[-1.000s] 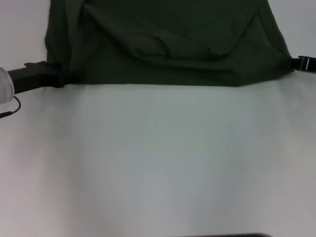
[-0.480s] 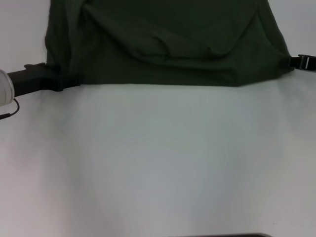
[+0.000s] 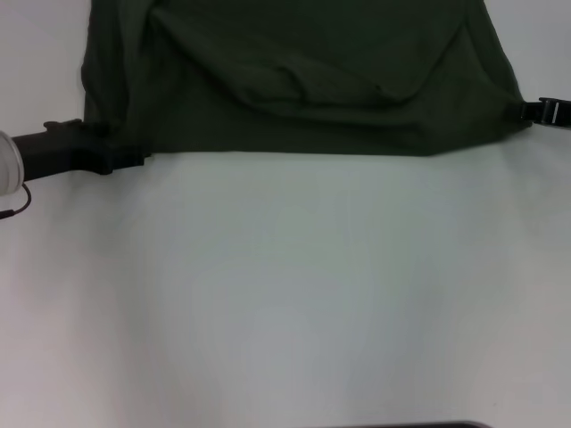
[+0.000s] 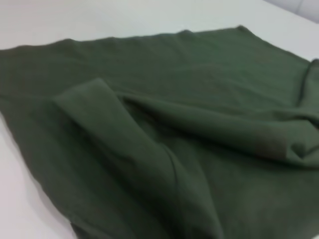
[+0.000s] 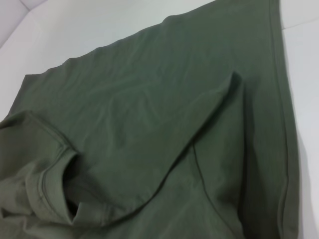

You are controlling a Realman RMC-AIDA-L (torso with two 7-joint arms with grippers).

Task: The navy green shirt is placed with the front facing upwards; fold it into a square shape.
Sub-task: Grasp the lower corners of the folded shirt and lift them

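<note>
Dark olive-green cotton short-sleeved shirt (image 3: 303, 80) spread at the far side of the plain white table (image 3: 294, 294), reaching out of the head view at the far edge, near hem straight along the bare table. Plain green cloth showing, no lettering visible. Folded-over layers on top of the shirt: a curved ridge of doubled cloth across its middle (image 3: 303, 89), a sleeve hem and ribbed neck opening (image 5: 65, 189) lying on the cloth in the right wrist view, a long raised fold (image 4: 134, 149) running across the cloth in the left wrist view.

Left gripper (image 3: 134, 159) at the shirt's near left corner, black body low over the table, tips touching or tucked under the cloth edge; spread of the tips: open, how wide cannot tell against the dark cloth. Thin black cable (image 3: 18, 203) looping beside the left arm, left of the shirt.

Right gripper (image 3: 528, 109) at the shirt's right edge, just off its near right corner, black with a white mark, touching the cloth; grip: cannot tell.
</note>
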